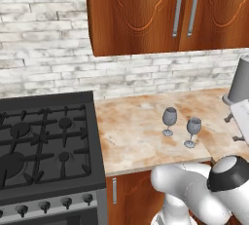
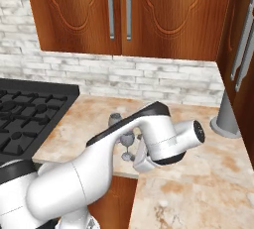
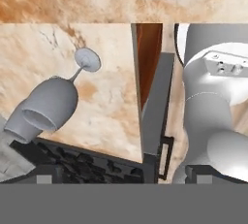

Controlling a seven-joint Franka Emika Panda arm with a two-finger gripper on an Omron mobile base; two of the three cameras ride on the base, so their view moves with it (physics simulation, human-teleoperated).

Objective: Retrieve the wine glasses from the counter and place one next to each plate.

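Both wine glasses (image 1: 169, 120) (image 1: 192, 131) stand upright near the front edge of the counter (image 1: 131, 131), just beside each other, right of the stove (image 1: 44, 146); neither has been retrieved. The gripper hangs above them, looking down on their bowls, presumably to line up a grasp. Its opening width cannot be determined; no contact is visible.

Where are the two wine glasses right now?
In the left base view both wine glasses stand upright side by side on the counter, right of the stove and left of the grey cylinder.
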